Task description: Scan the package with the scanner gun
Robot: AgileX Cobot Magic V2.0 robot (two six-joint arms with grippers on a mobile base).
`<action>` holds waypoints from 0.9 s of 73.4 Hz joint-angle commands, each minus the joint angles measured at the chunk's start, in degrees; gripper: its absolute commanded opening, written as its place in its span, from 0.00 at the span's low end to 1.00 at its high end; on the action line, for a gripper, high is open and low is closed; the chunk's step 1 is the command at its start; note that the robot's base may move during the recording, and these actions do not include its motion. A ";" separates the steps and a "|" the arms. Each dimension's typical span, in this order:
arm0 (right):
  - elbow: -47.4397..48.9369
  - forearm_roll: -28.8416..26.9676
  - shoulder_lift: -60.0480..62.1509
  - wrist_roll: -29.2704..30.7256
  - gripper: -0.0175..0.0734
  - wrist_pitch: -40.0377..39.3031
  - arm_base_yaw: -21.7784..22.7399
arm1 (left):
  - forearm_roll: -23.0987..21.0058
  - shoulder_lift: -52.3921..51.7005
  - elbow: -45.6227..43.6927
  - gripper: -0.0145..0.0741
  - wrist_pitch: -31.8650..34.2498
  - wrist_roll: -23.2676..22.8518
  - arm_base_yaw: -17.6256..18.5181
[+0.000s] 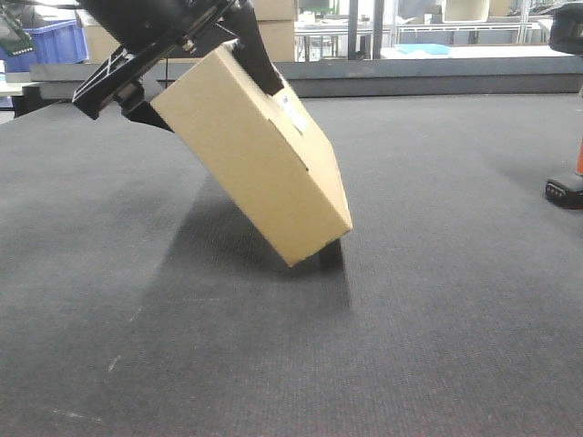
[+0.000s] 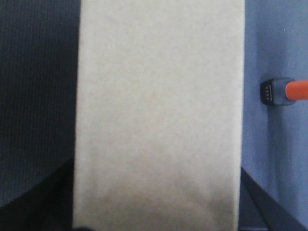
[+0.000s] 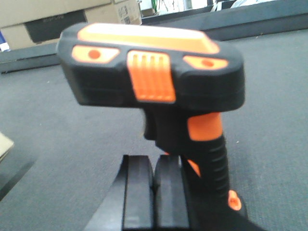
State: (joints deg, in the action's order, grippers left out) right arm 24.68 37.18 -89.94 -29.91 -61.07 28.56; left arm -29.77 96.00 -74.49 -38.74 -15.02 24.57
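The package is a flat tan box, tilted, with its lower right corner on the dark mat. A white label and a short slit show on its upper right face. My left gripper is shut on its raised upper end, one black finger on each broad face. In the left wrist view the package fills the middle between the fingers of the left gripper. The scanner gun, black head and orange handle, stands upright close in front of my right gripper. Its pads are pressed together just left of the handle.
At the mat's right edge in the front view stands the scanner's black base. A raised ledge runs along the back. Behind it are larger cardboard boxes and a blue crate. A corner of the package shows at the left.
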 commanded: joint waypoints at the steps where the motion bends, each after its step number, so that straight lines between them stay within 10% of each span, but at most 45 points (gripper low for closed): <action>1: -0.16 -1.17 -0.15 -0.14 0.01 -1.69 0.47 | -0.09 -0.08 -0.36 0.04 0.18 -0.32 0.17; 15: -0.16 -1.16 -0.15 -0.14 0.05 -0.69 0.47 | 0.26 -0.08 -0.36 0.04 0.18 -0.32 0.17; 37: 0.99 -2.79 -0.15 -0.14 0.80 1.97 0.35 | 0.39 -0.08 -0.36 0.04 0.30 -0.32 0.17; 66: 5.06 -3.15 -5.55 -0.23 0.81 -0.97 0.25 | 0.39 -0.08 -0.36 0.04 0.42 -0.32 0.17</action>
State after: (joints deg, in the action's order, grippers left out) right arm 29.16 34.88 -94.41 -29.91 -58.89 28.60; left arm -29.18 96.00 -74.49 -38.86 -15.02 24.57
